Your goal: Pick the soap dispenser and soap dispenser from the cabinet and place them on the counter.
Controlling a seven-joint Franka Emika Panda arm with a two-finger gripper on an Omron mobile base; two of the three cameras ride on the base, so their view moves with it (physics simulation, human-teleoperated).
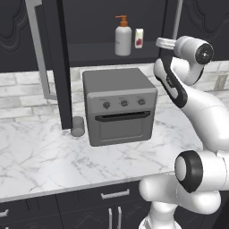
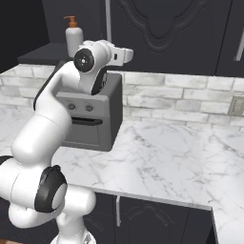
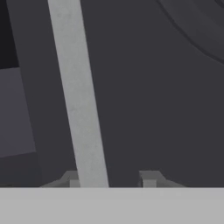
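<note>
Two soap dispensers stand on the cabinet shelf (image 1: 98,51) above the single toaster oven (image 1: 120,105). One grey cup (image 1: 78,126) sits just left of the oven, which has three knobs (image 1: 124,103).

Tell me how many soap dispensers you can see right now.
2. A white soap dispenser with an orange pump stands on the open cabinet shelf, beside a smaller one.

soap dispenser (image 1: 123,36) in cabinet (image 1: 96,51), second one just right | toaster oven (image 1: 120,106) on counter (image 1: 44,156) below | cup (image 1: 78,126) left of oven
</note>
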